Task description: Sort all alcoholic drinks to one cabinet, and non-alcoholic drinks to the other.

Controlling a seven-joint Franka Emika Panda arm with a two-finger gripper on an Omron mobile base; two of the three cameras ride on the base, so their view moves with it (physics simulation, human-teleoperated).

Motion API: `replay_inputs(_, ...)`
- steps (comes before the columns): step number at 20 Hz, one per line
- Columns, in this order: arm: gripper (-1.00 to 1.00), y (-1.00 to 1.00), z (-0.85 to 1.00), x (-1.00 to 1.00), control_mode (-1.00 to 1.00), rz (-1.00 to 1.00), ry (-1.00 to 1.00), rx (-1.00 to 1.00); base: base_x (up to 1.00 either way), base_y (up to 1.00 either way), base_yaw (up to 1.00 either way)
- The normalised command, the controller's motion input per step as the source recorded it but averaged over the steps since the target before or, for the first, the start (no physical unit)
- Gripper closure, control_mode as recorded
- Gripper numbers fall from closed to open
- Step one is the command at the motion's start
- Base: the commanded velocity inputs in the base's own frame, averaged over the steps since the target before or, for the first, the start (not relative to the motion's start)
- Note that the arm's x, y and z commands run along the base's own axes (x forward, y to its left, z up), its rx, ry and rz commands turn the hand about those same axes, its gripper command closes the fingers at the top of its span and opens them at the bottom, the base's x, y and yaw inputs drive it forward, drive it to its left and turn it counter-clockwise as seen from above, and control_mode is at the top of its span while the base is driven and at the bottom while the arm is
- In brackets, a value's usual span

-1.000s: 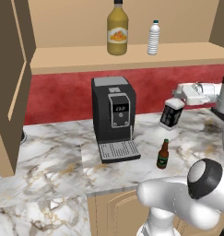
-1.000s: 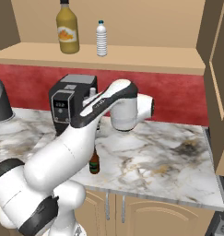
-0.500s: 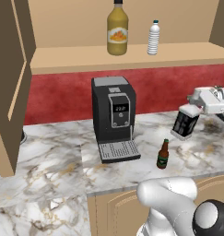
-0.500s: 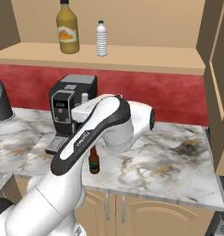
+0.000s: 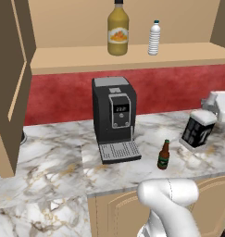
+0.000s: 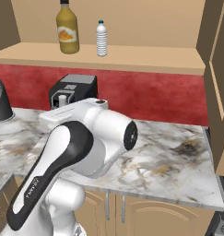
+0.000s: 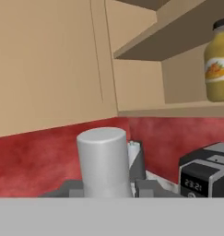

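The black-labelled bottle [image 5: 197,132] hangs tilted just above the marble surface [image 5: 53,157], apparently clamped at its cap by the gripper [image 5: 215,105]. The beer bottle [image 5: 163,155] stands nearby. The juice bottle [image 5: 117,30] and water bottle [image 5: 153,38] stand on the wide cabinet's shelf [image 5: 86,58].

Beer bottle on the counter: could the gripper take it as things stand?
Probably not yet: the gripper is shut on the black-labelled bottle, though the beer bottle stands unobstructed nearby.

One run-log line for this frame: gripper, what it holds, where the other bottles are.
gripper: shut on squarish bottle | beer bottle: on counter | juice bottle, water bottle: on wide cabinet shelf
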Motion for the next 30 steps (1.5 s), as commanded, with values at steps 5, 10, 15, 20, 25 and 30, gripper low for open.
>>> replay_inputs(5, 1.0, 0.55, 0.26, -0.35, -1.0, -0.18, 0.0, -0.03, 0.0, 0.0, 0.0)
replay_inputs(10, 1.0, 0.59, 0.09, -0.02, -1.0, -0.17, 0.03, -0.04, 0.0, 0.0, 0.0)
replay_inputs(15, 1.0, 0.47, 0.0, 0.0, -1.0, -0.12, 0.13, 0.0, 0.0, 0.0, 0.0)
replay_inputs(20, 1.0, 0.21, 0.0, 0.0, -1.0, -0.04, 0.2, 0.0, 0.0, 0.0, 0.0)
replay_inputs(25, 1.0, 0.03, 0.0, 0.0, 1.0, 0.0, 0.04, 0.0, -0.48, -0.06, -0.04)
replay_inputs(30, 1.0, 0.0, 0.0, 0.0, 1.0, 0.0, 0.0, 0.0, -0.94, -0.33, -0.09)
